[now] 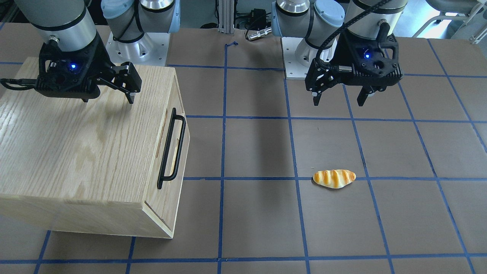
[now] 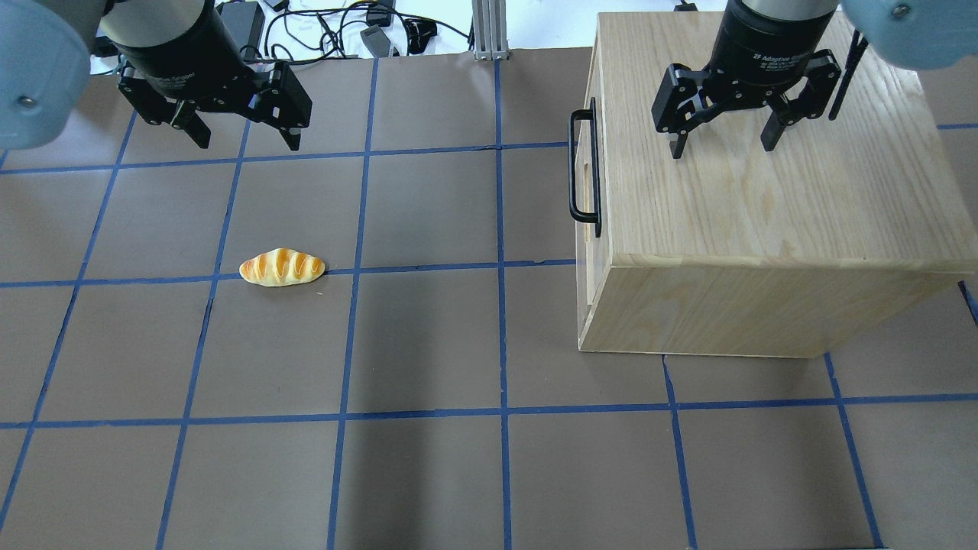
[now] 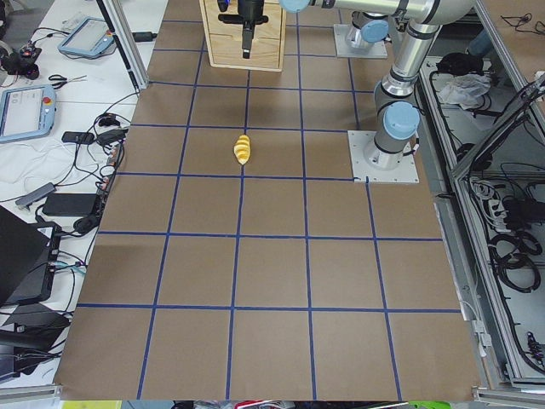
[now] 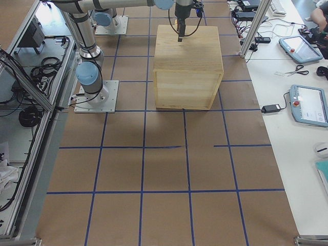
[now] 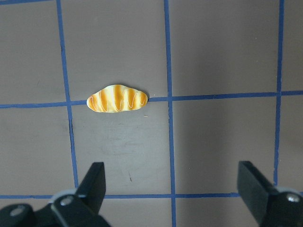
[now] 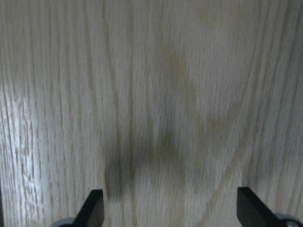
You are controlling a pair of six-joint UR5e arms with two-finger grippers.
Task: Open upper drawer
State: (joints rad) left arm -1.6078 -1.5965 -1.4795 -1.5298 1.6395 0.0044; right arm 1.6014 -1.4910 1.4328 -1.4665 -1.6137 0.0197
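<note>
In the front-facing view the right gripper (image 1: 108,98) hung over the cabinet (image 1: 76,152) top, spread wide and empty. The reach seemed the step in hand. It would do best to clear the front edge, drop to the handle (image 1: 170,150), straddle the bar at its middle, close, then pull straight out so the upper drawer (image 1: 180,160) would not bind. That drawer sat at the top of the cabinet's front, facing the table's (image 1: 258,213) middle. It looked shut, a flat oak panel behind a long black bar.

From overhead, the handle stood proud of the panel, near the right gripper but lower. The left gripper (image 2: 248,141), also wide and empty, hovered well apart from a bread roll (image 2: 282,268).

The side views added little.

The right wrist view showed only wood grain between its fingertips.
</note>
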